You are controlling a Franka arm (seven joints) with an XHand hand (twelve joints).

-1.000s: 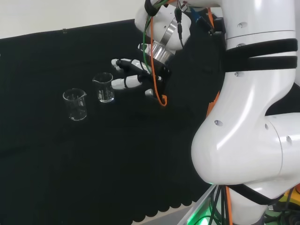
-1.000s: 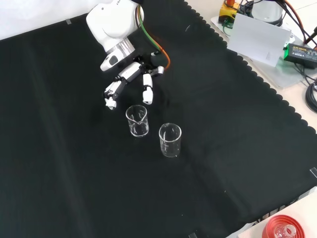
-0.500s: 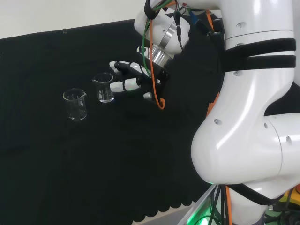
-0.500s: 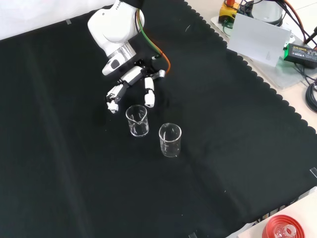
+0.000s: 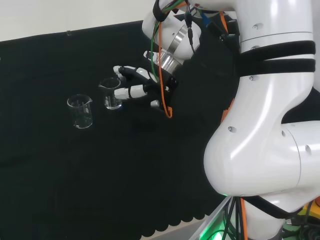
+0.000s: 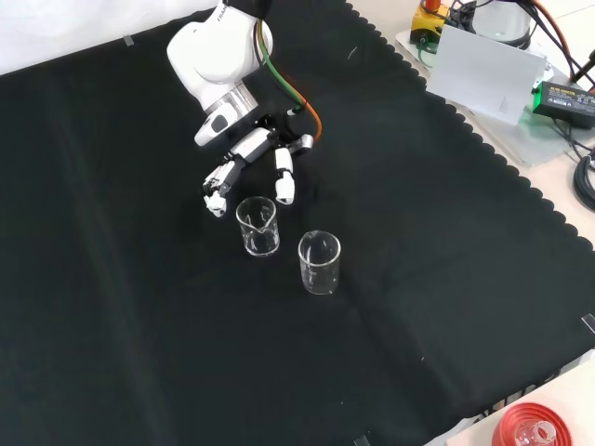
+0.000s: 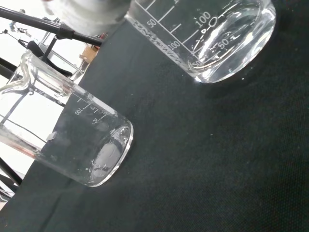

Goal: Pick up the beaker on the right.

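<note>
Hand nearer now; both beakers upright, the one by the hand holding a little clear liquid, the other empty.

Arm links: I'm looking at big glossy white rounded shells, with small round screw recesses showing in them.
Bands: two black bands are wrapping round the upper link.
Wrist: a white rounded housing is ending in a silver metal ring.
Cables: an orange cable is looping beside the hand; green and black leads are running over the wrist.
Hand: I'm seeing the hand with a black frame and white fingers.
</note>
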